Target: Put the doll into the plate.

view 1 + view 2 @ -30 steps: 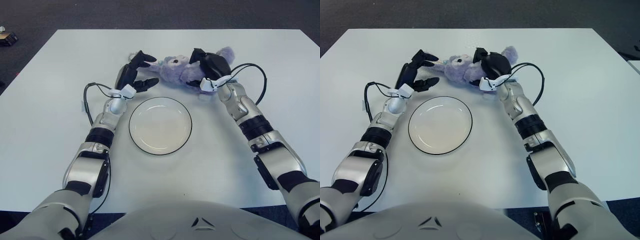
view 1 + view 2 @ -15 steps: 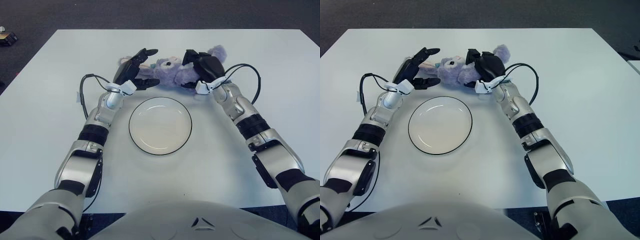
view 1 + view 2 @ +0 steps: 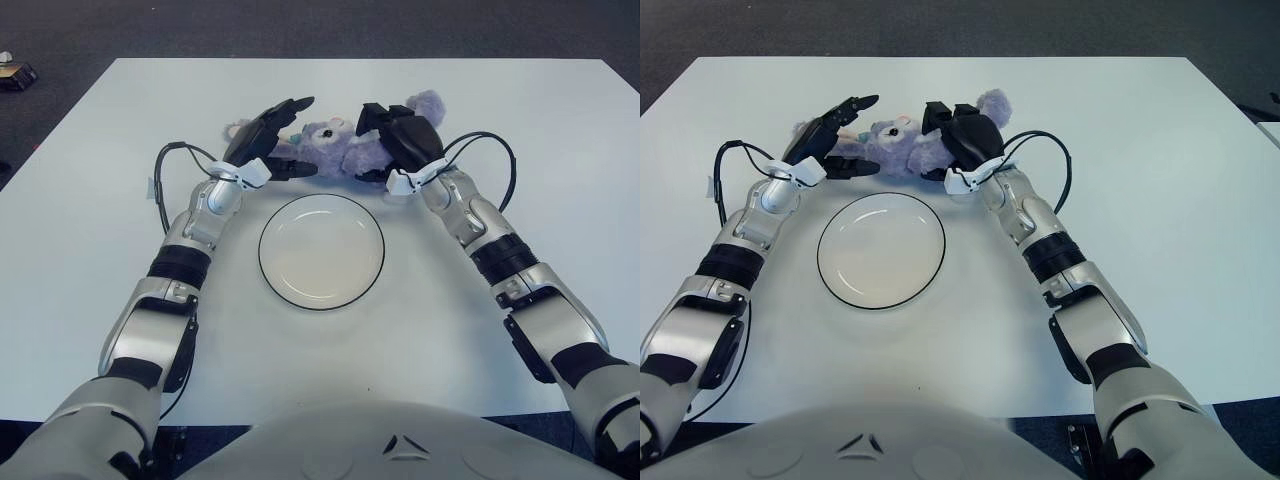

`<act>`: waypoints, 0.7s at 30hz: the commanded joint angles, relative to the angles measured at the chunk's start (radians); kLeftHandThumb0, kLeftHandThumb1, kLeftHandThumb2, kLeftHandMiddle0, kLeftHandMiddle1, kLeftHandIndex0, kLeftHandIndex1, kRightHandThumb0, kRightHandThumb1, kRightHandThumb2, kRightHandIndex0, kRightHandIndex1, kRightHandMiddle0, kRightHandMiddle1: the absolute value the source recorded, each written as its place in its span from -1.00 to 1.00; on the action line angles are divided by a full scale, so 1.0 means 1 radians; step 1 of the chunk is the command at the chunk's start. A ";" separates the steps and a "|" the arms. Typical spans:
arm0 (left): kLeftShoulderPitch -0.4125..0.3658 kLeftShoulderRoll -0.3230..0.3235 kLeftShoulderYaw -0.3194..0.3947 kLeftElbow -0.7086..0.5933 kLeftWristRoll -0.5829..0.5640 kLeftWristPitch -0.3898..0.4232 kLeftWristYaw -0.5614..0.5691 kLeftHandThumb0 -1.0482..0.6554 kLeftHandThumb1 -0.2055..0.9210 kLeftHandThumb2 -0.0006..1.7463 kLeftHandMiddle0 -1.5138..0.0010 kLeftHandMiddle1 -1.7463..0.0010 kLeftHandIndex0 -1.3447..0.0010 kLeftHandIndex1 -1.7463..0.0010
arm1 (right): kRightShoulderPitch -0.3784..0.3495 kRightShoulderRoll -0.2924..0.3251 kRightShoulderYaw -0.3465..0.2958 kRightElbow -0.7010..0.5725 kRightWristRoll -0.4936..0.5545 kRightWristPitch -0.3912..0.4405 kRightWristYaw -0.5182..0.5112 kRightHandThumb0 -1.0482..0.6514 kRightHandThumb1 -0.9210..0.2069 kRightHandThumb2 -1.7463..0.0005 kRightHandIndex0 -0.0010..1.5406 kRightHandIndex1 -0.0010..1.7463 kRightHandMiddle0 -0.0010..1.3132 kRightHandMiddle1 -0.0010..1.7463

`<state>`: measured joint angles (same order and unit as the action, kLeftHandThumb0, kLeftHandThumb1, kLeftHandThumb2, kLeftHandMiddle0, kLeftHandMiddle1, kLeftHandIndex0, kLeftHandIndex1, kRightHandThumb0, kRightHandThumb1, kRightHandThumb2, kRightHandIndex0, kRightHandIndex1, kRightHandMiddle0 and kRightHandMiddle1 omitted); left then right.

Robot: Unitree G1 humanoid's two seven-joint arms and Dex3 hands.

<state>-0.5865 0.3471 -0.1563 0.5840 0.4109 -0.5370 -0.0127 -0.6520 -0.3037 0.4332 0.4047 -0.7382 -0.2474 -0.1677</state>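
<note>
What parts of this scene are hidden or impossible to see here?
- Doll: part of its body toward the right is covered by the right hand in both eye views; the left hand hides its left end.
- Small object, left eye view: cut off by the edge.

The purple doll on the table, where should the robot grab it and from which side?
Judging by its pose, grip the doll across its soft body, one hand at each end. It lies lengthwise across the table beyond the plate, head toward the left hand and far end sticking out past the right hand, so closing in from both sides suits it.
</note>
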 commanded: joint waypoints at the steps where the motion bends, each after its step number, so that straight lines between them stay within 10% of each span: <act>1: -0.027 0.013 -0.010 -0.006 0.004 0.017 -0.020 -0.75 0.89 -1.00 0.72 1.00 0.64 0.82 | 0.021 -0.011 0.009 -0.023 -0.017 -0.025 -0.013 -0.19 -0.80 0.24 -0.42 1.00 -0.58 1.00; 21: -0.068 0.054 -0.034 0.001 -0.007 0.043 -0.137 -0.76 0.78 -1.00 0.74 1.00 0.63 0.89 | 0.036 -0.036 0.003 -0.046 -0.051 -0.073 -0.030 -0.19 -0.85 0.33 -0.42 1.00 -0.54 0.94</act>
<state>-0.6356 0.3856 -0.1848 0.5842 0.4074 -0.5025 -0.1296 -0.6303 -0.3296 0.4372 0.3757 -0.7805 -0.3101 -0.1882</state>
